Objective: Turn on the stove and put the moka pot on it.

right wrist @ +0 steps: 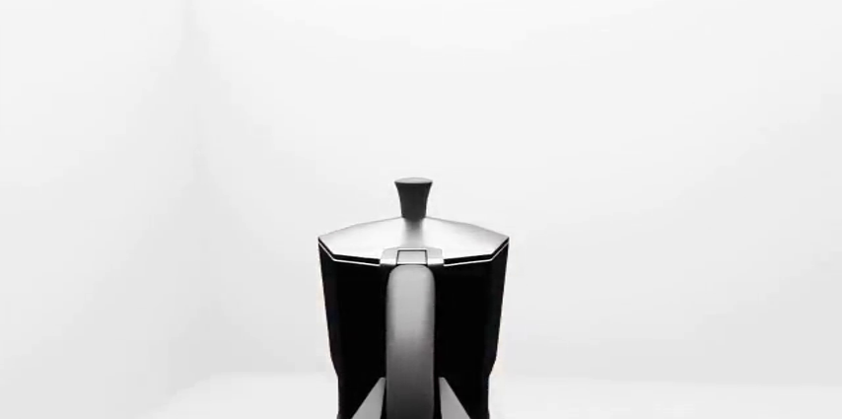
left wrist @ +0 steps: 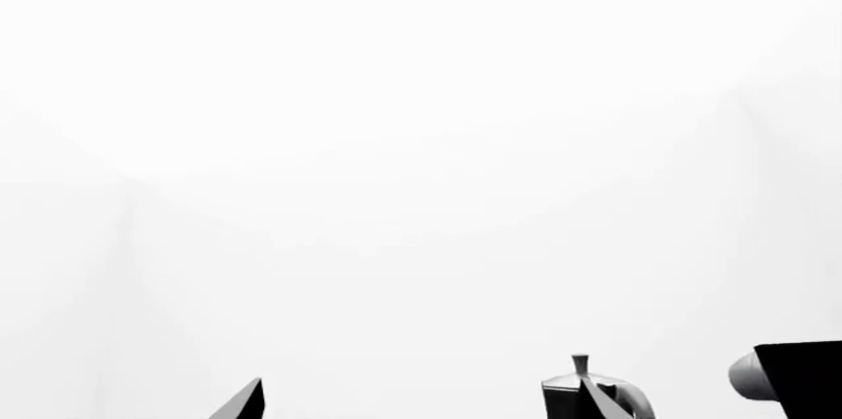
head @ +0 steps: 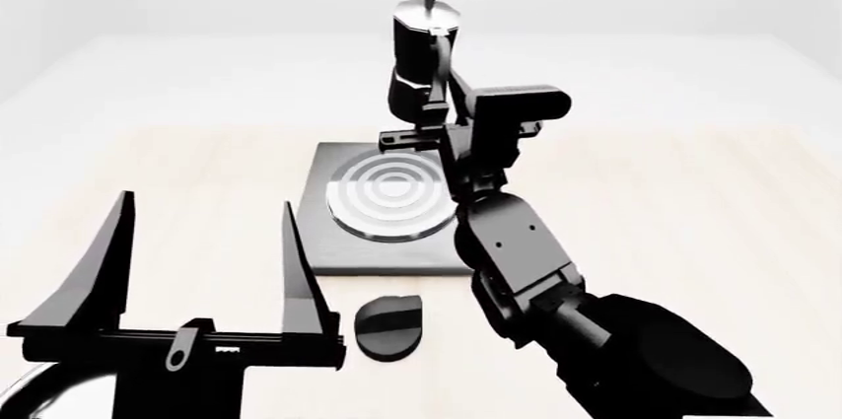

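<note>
The moka pot (head: 424, 44), black and faceted with a silver lid, hangs upright in the air over the far edge of the stove (head: 329, 246). My right gripper (head: 445, 72) is shut on its side handle. In the right wrist view the moka pot (right wrist: 414, 281) fills the centre, with the right gripper (right wrist: 412, 401) closed round the handle. The grey stove plate carries a ring burner (head: 394, 197), and its round black knob (head: 388, 325) lies just in front. My left gripper (head: 208, 204) stands open and empty at the near left. The left wrist view shows the left gripper (left wrist: 428, 394) tips, the moka pot (left wrist: 569, 401) and part of my right arm.
The wooden table (head: 684, 202) stretches to both sides of the stove. A curved silver rim (head: 20, 397) peeks in at the near left corner under my left arm. My right forearm (head: 526, 261) crosses the stove's right edge.
</note>
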Controlling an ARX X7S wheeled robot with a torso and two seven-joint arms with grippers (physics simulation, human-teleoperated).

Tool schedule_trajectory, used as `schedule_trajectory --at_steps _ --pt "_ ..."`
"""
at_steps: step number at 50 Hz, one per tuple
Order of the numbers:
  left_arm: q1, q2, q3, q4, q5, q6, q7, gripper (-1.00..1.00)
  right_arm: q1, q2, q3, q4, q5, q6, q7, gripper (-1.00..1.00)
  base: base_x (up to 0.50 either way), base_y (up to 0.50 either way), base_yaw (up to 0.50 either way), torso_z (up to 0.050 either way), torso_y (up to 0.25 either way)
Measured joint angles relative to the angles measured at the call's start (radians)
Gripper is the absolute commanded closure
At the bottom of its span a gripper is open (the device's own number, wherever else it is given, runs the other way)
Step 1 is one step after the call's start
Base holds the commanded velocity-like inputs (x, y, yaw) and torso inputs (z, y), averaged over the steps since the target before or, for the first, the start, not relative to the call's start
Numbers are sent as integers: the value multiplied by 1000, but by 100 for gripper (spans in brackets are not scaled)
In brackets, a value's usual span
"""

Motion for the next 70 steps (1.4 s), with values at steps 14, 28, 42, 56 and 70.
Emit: schedule_trajectory --at_steps 14,28,42,56,70 --pt "-1 0 6 -9 4 4 -2 -100 -2 0 -1 -4 -3 -8 -4 100 0 0 0 0 -102" --pt "-1 -2 8 -13 4 9 -5 -100 4 1 -2 -11 -8 1 -4 100 -1 0 0 0 -95" --pt "2 -5 9 10 10 0 -5 -100 4 1 -1 -15 -14 11 -5 100 -1 0 0 0 -93" --pt "2 -8 9 19 11 -3 -7 -100 7 1 -1 -20 -27 27 -6 100 -1 0 0 0 -93" --pt "2 -10 10 20 10 -2 -10 -100 14 1 -1 -27 -42 43 -3 100 0 0 0 0 -93"
